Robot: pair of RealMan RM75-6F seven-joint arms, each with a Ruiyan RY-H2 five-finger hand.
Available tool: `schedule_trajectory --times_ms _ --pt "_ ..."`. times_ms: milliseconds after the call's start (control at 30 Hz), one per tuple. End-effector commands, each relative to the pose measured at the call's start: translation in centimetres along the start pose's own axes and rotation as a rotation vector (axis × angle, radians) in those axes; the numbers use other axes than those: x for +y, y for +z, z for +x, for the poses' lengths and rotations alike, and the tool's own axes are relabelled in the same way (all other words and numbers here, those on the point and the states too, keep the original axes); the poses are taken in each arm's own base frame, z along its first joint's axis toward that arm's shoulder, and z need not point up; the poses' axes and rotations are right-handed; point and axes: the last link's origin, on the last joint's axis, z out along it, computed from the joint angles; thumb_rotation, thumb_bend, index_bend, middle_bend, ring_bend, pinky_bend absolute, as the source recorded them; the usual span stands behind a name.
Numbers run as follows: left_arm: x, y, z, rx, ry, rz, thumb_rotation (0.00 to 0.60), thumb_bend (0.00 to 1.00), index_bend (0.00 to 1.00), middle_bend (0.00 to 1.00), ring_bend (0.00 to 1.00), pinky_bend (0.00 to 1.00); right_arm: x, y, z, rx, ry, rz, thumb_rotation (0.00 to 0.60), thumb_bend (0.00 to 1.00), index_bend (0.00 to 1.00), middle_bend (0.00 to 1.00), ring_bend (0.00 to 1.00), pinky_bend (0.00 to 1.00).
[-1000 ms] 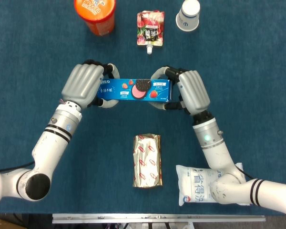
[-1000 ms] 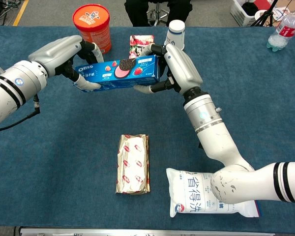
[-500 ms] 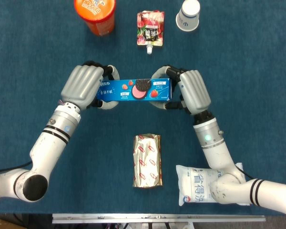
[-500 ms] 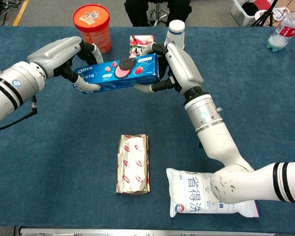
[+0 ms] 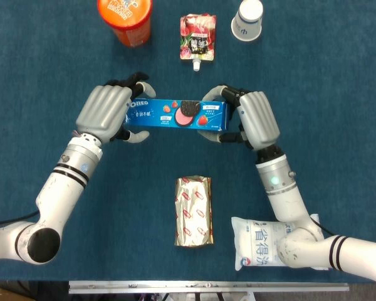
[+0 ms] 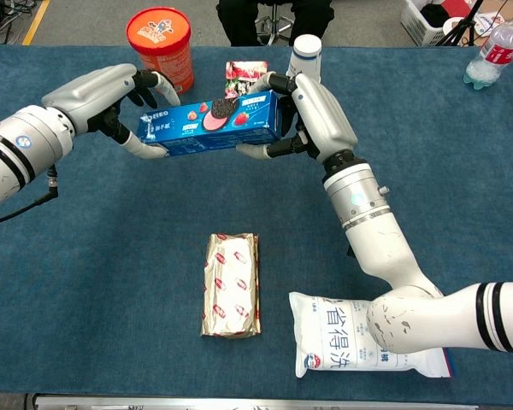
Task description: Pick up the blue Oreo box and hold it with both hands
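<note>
Grey-backed and white-sleeved, the left robot hand [image 5: 108, 113] holds its dark fingers spread open, clear of the left end of the long blue Oreo biscuit box [image 5: 177, 115], which hangs above the dark blue cloth-covered desk [image 5: 338, 94] rather than resting on it. In the chest view that box [image 6: 212, 125] runs nearly level, its printed face with a dark cookie and pink strawberry toward the camera, and the left robot hand [image 6: 111, 90] stands open about its left end, letting go. At the other end the right robot hand [image 5: 250, 118] clasps the box with fingers above and below its edge, so only the right end is held. Behind the box stand an orange round tub [image 5: 125, 19], a small pink spouted pouch [image 5: 197, 34] and a white paper cup [image 5: 247, 19]. Nearer the robot lie a gold foil-wrapped packet [image 5: 193, 211] and, further right, a white plastic bag with blue lettering [image 5: 266, 243] beside the right forearm.
</note>
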Motion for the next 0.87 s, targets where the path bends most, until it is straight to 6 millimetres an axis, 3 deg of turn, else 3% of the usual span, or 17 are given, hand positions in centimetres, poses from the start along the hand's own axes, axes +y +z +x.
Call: schedule_trajectory --times_ms 33,433,867 --pt "-0.1 0.0 0.0 -0.004 0.006 0.005 0.6 0.1 0.28 0.13 0.19 0.25 0.0 0.0 0.0 0.001 0.0 -0.001 0.6 0.2 0.65 0.69 0.73 0.62" --pt "-0.8 -0.1 0.4 0.002 0.029 0.031 0.6 0.05 0.25 0.09 0.11 0.2 0.2 -0.1 0.4 0.008 -0.004 -0.002 0.6 0.2 0.65 0.69 0.73 0.62" --pt "-2.1 -0.4 0.9 0.016 0.064 0.078 0.6 0.05 0.23 0.08 0.09 0.18 0.3 -0.1 1.5 0.024 0.004 0.004 0.6 0.2 0.65 0.69 0.73 0.62"
